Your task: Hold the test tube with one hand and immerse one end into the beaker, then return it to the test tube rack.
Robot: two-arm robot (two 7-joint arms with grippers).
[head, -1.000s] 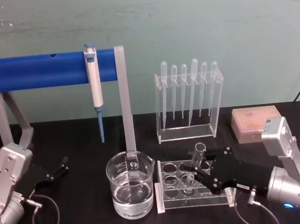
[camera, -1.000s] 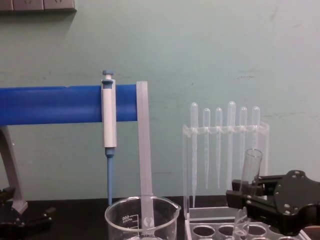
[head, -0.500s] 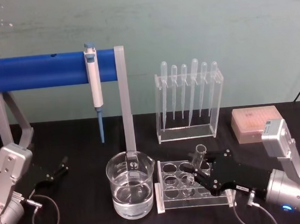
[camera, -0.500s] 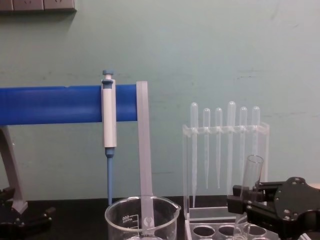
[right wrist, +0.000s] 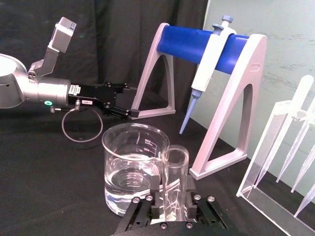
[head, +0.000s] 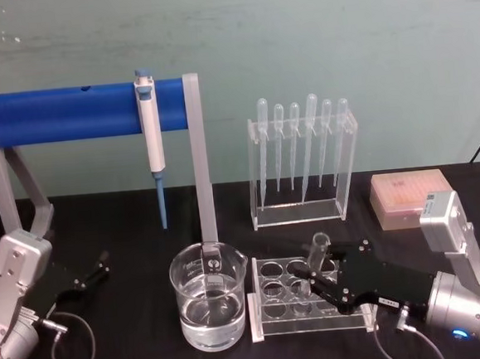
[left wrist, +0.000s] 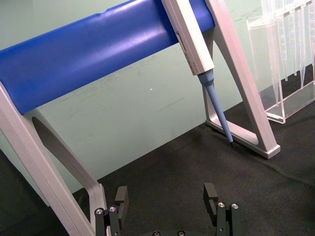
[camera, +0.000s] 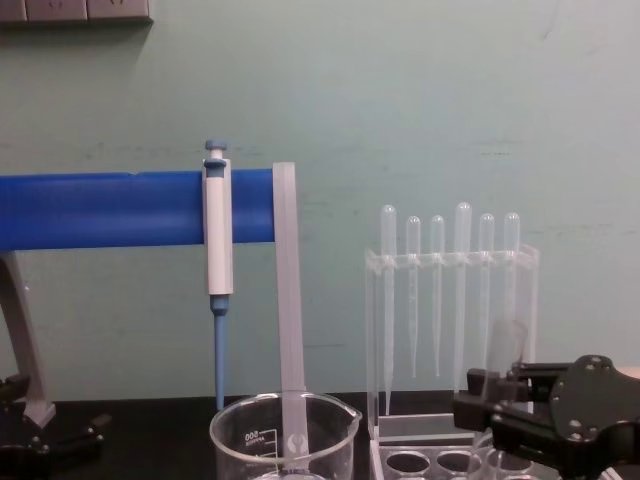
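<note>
The right gripper [head: 321, 283] is releasing the tube [head: 315, 258] in the rack [head: 268, 323] beside the beaker [head: 209, 294], seemingly seated, so lower it no further; the left gripper [head: 97, 268], at the table's left edge, gapes empty.

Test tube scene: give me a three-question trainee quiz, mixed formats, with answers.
1. True or false: the right hand is releasing the test tube in the clear tube rack.
2. The beaker holds: A) clear liquid B) blue powder C) nothing.
3. Fill in: the left hand is ____, apart from the beaker, near the blue stand.

Key: 1 true; 2 A; 3 open.
</note>
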